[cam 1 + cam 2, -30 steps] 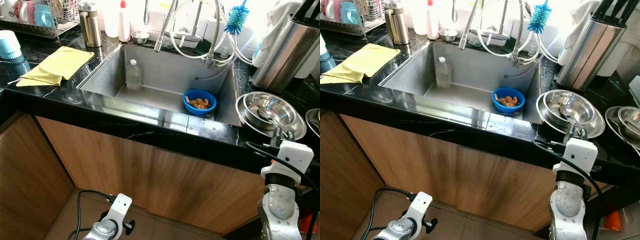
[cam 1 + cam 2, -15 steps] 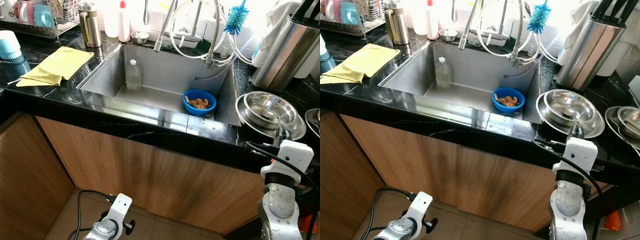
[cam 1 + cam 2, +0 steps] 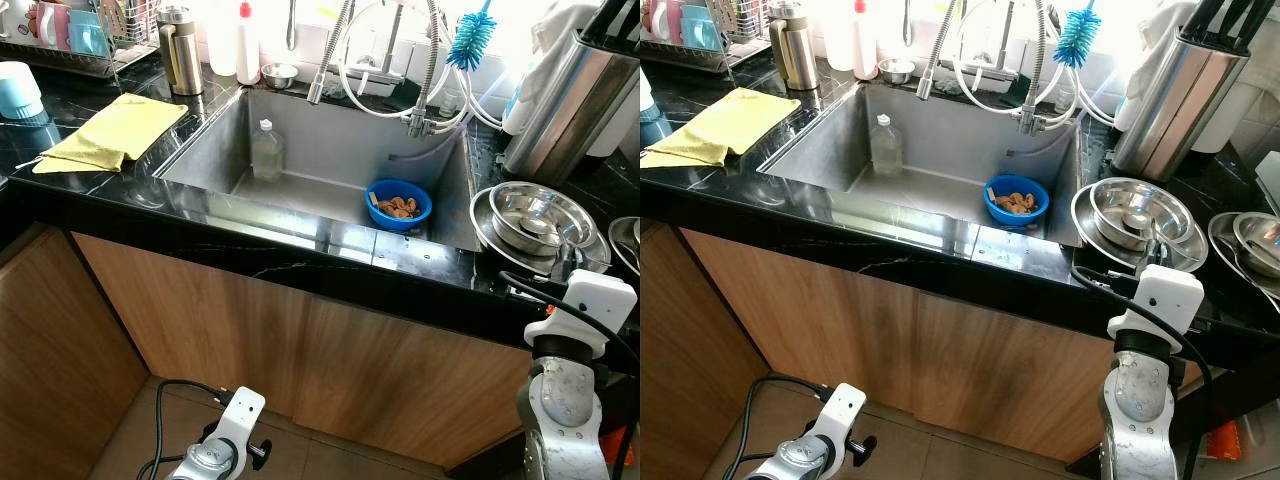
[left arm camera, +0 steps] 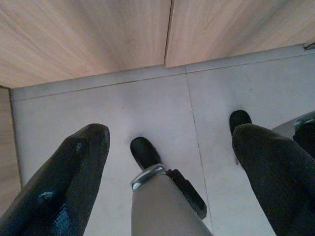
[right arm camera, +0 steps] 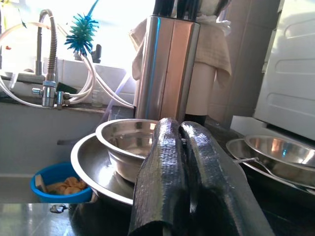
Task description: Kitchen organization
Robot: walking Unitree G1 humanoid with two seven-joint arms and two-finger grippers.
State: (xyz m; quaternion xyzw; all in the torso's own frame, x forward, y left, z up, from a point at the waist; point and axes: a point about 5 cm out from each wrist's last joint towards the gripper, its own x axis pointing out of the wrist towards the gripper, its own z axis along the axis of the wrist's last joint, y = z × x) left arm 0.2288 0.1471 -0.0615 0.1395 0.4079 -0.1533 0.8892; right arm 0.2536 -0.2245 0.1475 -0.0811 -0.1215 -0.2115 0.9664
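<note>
Steel bowls (image 3: pixel 1140 215) look light, stiff and slick; grab the rim. Right claw (image 5: pixel 189 162) is closed on a thin metal utensil beside them. Left claw (image 4: pixel 170 172) hangs open.

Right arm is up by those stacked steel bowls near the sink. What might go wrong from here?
Two risks. The right gripper, fingers shut, sits right at the stacked steel bowls; a push may slide them toward the sink. Its cable lies over the counter edge and may snag.
</note>
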